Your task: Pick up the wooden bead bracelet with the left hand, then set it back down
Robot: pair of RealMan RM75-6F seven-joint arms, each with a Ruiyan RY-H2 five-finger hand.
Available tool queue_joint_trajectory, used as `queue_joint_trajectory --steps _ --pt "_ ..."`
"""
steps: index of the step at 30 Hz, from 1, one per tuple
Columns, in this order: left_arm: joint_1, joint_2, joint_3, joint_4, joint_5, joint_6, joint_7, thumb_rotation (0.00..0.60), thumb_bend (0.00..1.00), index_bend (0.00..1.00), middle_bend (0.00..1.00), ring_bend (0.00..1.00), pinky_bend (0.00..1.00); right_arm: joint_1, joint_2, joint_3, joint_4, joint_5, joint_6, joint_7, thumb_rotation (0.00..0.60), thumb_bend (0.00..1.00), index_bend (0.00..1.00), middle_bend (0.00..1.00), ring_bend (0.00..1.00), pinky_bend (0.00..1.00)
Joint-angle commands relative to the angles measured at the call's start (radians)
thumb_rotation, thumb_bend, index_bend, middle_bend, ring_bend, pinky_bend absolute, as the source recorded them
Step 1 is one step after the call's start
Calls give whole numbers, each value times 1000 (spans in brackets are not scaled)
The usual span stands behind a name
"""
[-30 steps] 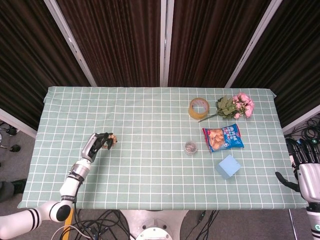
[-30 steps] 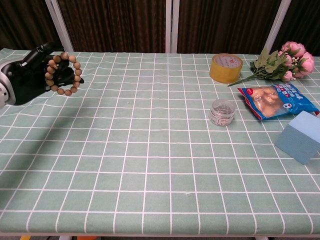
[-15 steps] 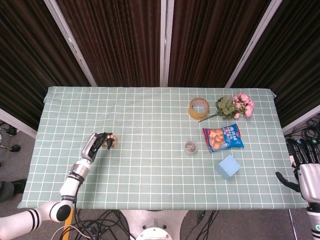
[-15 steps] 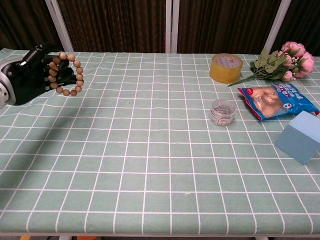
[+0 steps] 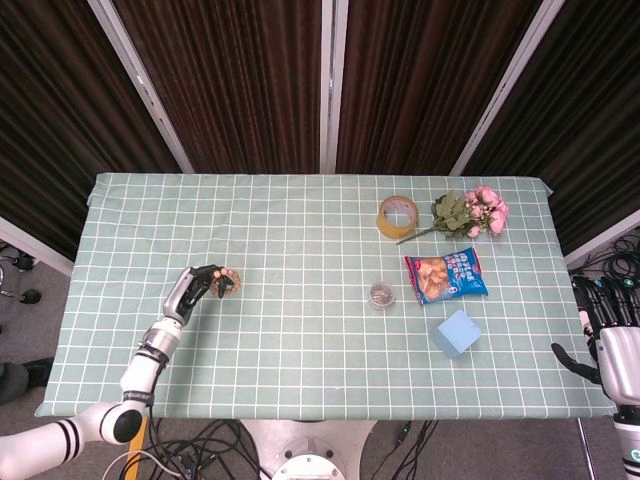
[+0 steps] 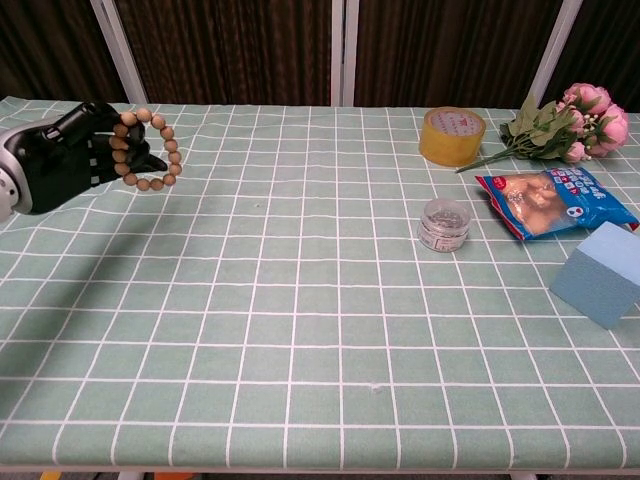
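The wooden bead bracelet (image 6: 146, 149) is a ring of tan beads hanging from the fingertips of my left hand (image 6: 72, 156), above the left side of the green checked table (image 6: 320, 300). In the head view the bracelet (image 5: 227, 282) shows just right of the black left hand (image 5: 200, 283), which holds it at the tips of its fingers. My right hand (image 5: 612, 335) hangs off the table's right edge with its fingers spread and nothing in them.
On the right side of the table lie a roll of yellow tape (image 6: 451, 135), a pink flower bunch (image 6: 560, 122), a snack bag (image 6: 552, 201), a small clear round tin (image 6: 443, 223) and a blue block (image 6: 598, 273).
My left hand has stayed in place; the bead ring has slid further out toward the fingertips. The right hand has not moved.
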Motion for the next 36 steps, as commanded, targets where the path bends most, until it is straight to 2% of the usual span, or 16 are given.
queue_joint_trajectory --steps 1,5,6,10,13,15,18,21,27,32,34,36 --pt "-4 -3 -8 7 1 -1 4 416 741 576 676 426 127 0 0 1 0 1 -1 1 600 73 0 118 0 0" --pt "-11 -6 -15 15 -6 -11 16 581 776 531 652 425 127 2 0 2 1 6 -6 3 600 72 0 118 0 0" --pt "-10 -7 -16 16 -7 -11 18 599 782 523 649 425 127 3 0 2 1 6 -6 4 600 72 0 118 0 0" --pt "-7 -9 -21 16 -12 -14 11 593 793 503 634 425 127 4 -1 3 2 8 -9 5 600 72 0 120 0 0" --pt "-4 -11 -22 16 -6 -10 5 448 766 503 633 425 129 4 -2 3 3 9 -11 6 600 72 0 120 0 0" --pt "-2 -12 -21 18 1 -7 1 308 714 503 633 425 131 5 -2 3 4 10 -12 7 600 72 0 120 0 0" --pt "1 -13 -20 19 10 -5 -9 179 640 503 633 425 132 7 -2 3 5 10 -15 8 600 72 0 121 0 0" --pt "-3 -7 -24 20 17 -13 -22 100 614 503 632 425 131 7 -3 4 6 12 -15 10 600 72 0 121 0 0" --pt "-5 -1 -15 19 34 -20 -29 44 559 503 632 425 131 4 -4 2 10 13 -12 15 600 72 0 122 0 0" --pt "-5 0 -11 18 37 -22 -29 43 537 504 636 424 131 3 -5 2 14 14 -11 18 600 72 0 122 0 0" --pt "-5 0 -11 17 35 -23 -27 61 536 510 640 424 131 3 -5 2 15 14 -12 19 600 72 0 122 0 0" --pt "-6 1 -11 16 33 -25 -23 137 537 517 644 425 130 3 -6 3 16 15 -12 21 600 73 0 122 0 0"
